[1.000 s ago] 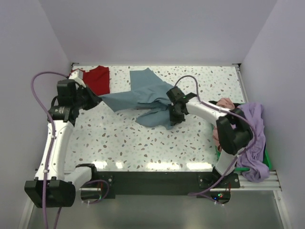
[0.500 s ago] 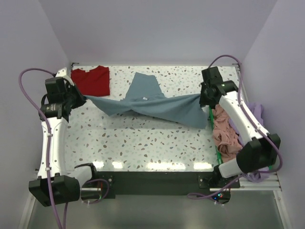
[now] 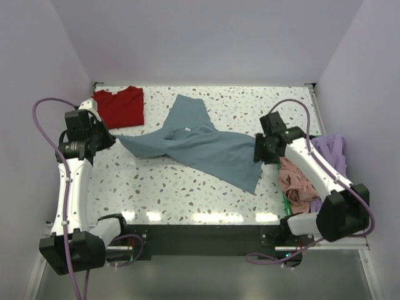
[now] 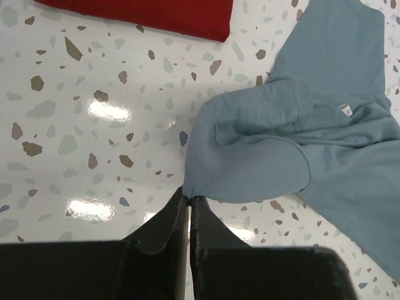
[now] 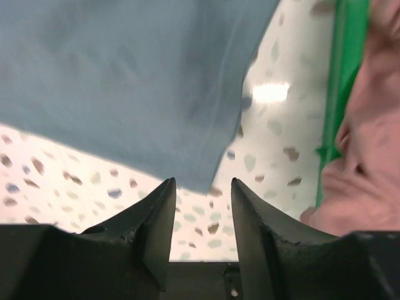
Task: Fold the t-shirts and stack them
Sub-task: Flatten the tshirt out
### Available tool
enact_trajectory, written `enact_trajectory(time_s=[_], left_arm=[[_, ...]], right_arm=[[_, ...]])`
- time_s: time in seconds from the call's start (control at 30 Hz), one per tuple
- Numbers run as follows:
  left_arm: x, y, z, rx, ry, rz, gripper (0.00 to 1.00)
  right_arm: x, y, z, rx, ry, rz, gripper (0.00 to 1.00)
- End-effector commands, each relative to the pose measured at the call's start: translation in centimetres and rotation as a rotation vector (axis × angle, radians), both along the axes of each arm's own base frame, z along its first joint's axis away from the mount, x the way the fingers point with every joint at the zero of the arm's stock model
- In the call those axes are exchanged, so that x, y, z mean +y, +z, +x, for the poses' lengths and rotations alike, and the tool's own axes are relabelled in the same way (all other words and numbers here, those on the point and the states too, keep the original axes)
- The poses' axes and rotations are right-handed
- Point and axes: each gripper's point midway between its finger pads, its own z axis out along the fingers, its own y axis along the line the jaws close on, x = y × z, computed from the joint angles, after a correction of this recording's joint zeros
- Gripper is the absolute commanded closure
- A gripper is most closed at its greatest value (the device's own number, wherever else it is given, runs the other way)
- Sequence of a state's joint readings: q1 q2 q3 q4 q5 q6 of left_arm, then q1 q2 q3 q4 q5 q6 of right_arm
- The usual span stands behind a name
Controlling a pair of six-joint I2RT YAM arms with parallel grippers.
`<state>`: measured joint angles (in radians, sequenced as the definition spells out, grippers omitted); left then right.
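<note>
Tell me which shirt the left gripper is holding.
The slate-blue shirt: the left gripper pinches its edge. The red shirt lies folded apart; the pink shirt and lavender shirt sit heaped at right.

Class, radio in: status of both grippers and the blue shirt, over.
Left gripper shut on blue shirt. Right gripper open, empty. Shirt twisted on table. No obstruction.

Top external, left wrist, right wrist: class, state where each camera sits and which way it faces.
Top external: above and behind the arms, facing down on the speckled table; both arms show.
Left wrist: on the left arm, facing down past the left pincer, shut on the slate-blue t-shirt.
Right wrist: on the right arm, facing down past the open right pincer at that shirt's edge and a salmon-pink t-shirt.
Shared: slate-blue t-shirt in all three; red t-shirt in top and left wrist.
</note>
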<state>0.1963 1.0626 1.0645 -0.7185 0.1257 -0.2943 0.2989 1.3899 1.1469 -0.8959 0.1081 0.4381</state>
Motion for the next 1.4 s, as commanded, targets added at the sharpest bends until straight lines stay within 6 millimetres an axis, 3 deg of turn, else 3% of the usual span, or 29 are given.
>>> enact_trajectory(time_s=[0.0, 0.07, 0.17, 0.37, 0.67, 0.87, 1.03, 1.17, 1.23, 1.37], left_arm=[[0.5, 1.2, 0.3, -0.065, 0.000, 0.035, 1.00], [0.5, 1.1, 0.3, -0.064, -0.004, 0.032, 1.00], [0.3, 0.7, 0.5, -0.059, -0.010, 0.024, 1.00], [0.5, 0.7, 0.3, -0.057, -0.010, 0.034, 1.00], [0.6, 0.0, -0.2, -0.045, -0.008, 0.048, 1.00], [0.7, 0.1, -0.2, -0.047, -0.005, 0.057, 1.00], [0.8, -0.1, -0.3, -0.049, -0.003, 0.065, 1.00], [1.0, -0.5, -0.1, -0.046, 0.004, 0.070, 1.00], [1.1, -1.1, 0.2, -0.036, 0.014, 0.060, 1.00], [0.3, -2.2, 1.4, -0.056, 0.034, -0.029, 1.00]], right_arm=[[1.5, -2.5, -4.6, 0.076, 0.012, 0.055, 0.57], [2.0, -3.0, -5.9, 0.073, 0.011, 0.077, 0.59], [2.2, -5.3, -7.9, 0.118, 0.004, 0.089, 0.61], [1.9, -8.7, -9.5, 0.179, -0.020, 0.086, 0.62], [2.7, -10.4, -8.3, 0.156, -0.021, 0.116, 0.61], [2.5, -12.0, -8.5, 0.208, -0.022, 0.086, 0.62], [2.2, -12.5, -9.1, 0.239, -0.015, 0.067, 0.71], [2.7, -11.9, -9.5, 0.253, -0.005, 0.096, 0.93], [3.9, -9.6, -9.3, 0.233, 0.010, 0.166, 1.00], [4.6, -3.8, -7.8, 0.113, 0.011, 0.222, 1.00]])
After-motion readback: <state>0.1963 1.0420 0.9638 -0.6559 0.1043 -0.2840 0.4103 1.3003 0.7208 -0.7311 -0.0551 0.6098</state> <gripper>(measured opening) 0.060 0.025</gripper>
